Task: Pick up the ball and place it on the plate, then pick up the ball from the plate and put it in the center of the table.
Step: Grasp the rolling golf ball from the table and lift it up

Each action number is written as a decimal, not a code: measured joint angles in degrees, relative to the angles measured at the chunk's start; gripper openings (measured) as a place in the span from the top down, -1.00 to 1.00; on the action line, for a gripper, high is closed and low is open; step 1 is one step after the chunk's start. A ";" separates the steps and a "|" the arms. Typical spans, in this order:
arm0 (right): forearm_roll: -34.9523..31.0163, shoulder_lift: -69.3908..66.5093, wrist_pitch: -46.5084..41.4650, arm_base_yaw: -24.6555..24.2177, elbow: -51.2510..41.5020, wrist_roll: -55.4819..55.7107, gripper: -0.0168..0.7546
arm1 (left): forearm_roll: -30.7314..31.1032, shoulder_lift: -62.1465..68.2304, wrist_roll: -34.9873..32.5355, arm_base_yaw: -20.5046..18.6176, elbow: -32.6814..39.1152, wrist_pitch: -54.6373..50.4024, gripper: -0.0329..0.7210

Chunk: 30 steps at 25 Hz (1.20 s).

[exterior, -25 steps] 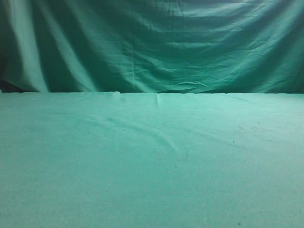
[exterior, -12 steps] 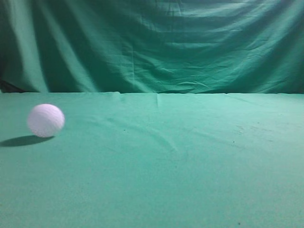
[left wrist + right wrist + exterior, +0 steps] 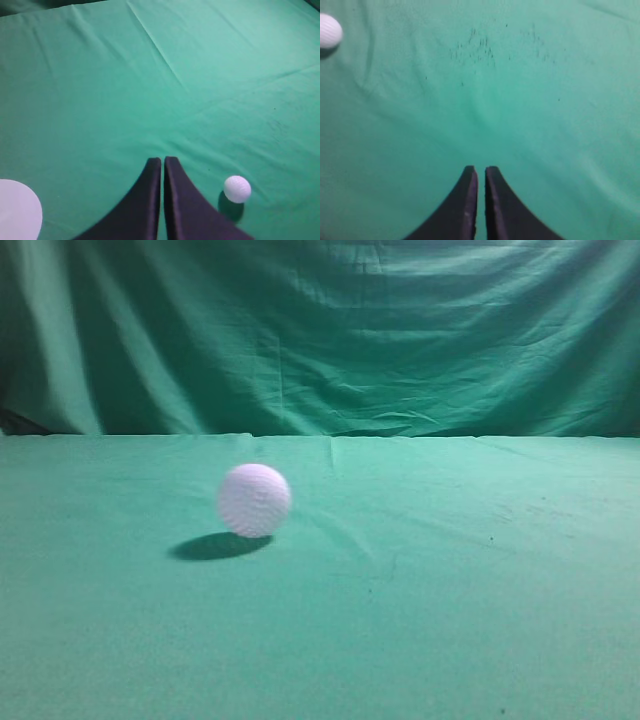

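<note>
Exterior view: sits above the table, looking forward and down across it toward the draped green curtain (image 3: 400,340).

Left wrist view: looks down at a slant over the left gripper (image 3: 163,162), fingertips at bottom centre; a white disc, probably the plate (image 3: 17,210), is cut by the lower left corner.

Right wrist view: looks steeply down past the right gripper (image 3: 481,172) at the cloth.

Shared: the ball (image 3: 254,500) shows in all three views, lower right in the left wrist view (image 3: 237,188), upper left edge in the right wrist view (image 3: 329,31).
</note>
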<state>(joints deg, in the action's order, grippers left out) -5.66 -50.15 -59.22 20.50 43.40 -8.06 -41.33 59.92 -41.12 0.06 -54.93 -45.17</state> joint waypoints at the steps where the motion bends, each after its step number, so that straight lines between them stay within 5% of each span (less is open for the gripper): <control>1: -0.48 -0.48 0.48 0.00 0.09 -0.09 0.83 | 0.00 -2.24 -0.14 1.08 2.42 1.40 0.91; 7: -0.61 -7.57 2.56 5.58 0.22 -0.35 0.83 | 1.33 -14.33 -1.56 3.97 13.56 4.67 0.91; 11: 2.52 -13.68 6.54 13.57 1.33 0.13 0.83 | 5.60 -21.25 -1.35 3.97 18.06 4.99 0.91; 15: 2.85 -20.92 9.22 16.38 3.14 1.46 0.83 | 10.35 -26.18 -1.15 3.97 21.00 5.15 0.91; 24: 2.09 -36.07 12.87 16.61 10.53 2.33 -0.37 | 15.36 -28.38 -1.10 3.97 25.93 8.25 0.91; 30: 1.70 -43.66 13.32 16.61 15.39 4.79 -0.55 | 15.36 -28.38 -0.87 3.97 26.95 9.26 0.91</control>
<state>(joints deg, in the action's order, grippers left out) -3.96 -93.81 -45.90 37.11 58.79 -3.27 -25.97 31.54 -41.99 4.03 -27.97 -35.90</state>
